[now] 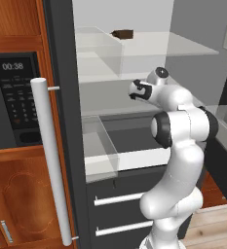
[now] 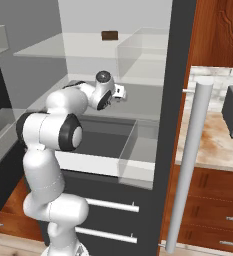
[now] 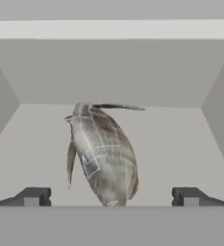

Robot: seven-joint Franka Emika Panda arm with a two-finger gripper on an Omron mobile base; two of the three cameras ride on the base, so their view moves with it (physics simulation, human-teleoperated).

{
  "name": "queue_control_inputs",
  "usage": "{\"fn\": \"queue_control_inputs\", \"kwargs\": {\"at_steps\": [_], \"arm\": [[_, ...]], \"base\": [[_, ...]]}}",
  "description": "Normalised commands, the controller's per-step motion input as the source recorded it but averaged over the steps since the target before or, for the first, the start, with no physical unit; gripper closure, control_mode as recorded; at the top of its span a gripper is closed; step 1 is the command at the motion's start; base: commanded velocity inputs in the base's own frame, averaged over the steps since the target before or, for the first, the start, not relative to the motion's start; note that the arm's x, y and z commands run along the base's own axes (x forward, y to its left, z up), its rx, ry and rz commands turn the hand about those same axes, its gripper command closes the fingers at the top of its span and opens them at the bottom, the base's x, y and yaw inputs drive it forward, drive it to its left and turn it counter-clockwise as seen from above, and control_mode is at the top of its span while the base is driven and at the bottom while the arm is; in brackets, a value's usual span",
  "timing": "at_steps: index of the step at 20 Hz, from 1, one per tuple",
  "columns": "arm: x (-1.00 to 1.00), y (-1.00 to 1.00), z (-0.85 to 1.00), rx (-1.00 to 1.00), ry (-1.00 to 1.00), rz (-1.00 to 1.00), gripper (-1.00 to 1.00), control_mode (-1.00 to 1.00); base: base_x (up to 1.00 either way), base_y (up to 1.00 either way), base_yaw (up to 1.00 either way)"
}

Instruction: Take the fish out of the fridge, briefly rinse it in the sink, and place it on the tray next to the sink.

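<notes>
The fish point(image 3: 104, 156), silvery-grey with mottled scales and thin fins, lies on a pale fridge point(image 1: 66, 73) shelf between the wide-open gripper point(image 3: 111, 197) tips. Clear glass shelves above carry a dark brown block point(image 1: 123, 34); white bar handle point(image 1: 50, 160) alongside.

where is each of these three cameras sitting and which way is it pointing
Left base view: behind the arm's left, facing the open fridge; arm at lower right.
Right base view: behind its right, same fridge; arm at lower left.
Hand view: on the hand, looking past the open gripper at the fish.
Both base views share the dark brown block.
</notes>
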Motion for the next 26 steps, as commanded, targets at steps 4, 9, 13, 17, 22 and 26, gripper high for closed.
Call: {"fn": "queue_control_inputs", "kwargs": {"at_steps": [4,9,13,17,22,26], "arm": [[0.36,-0.11,-0.08,0.00,0.00,0.00,-1.00,-1.00],[0.30,-0.09,-0.14,0.00,0.00,0.00,-1.00,-1.00],[0.06,0.03,-0.36,0.00,0.00,0.00,-1.00,-1.00],[0.00,0.17,-0.56,0.00,0.00,0.00,1.00,-1.00],[0.02,0.00,-0.12,0.00,0.00,0.00,1.00,-1.00],[-0.14,0.00,0.00,0.00,0.00,0.00,1.00,-1.00]], "base": [[0.00,0.00,0.00],[0.00,0.00,0.00],[0.00,0.00,0.00],[0.00,0.00,0.00],[0.00,0.00,0.00],[0.00,0.00,0.00]]}}
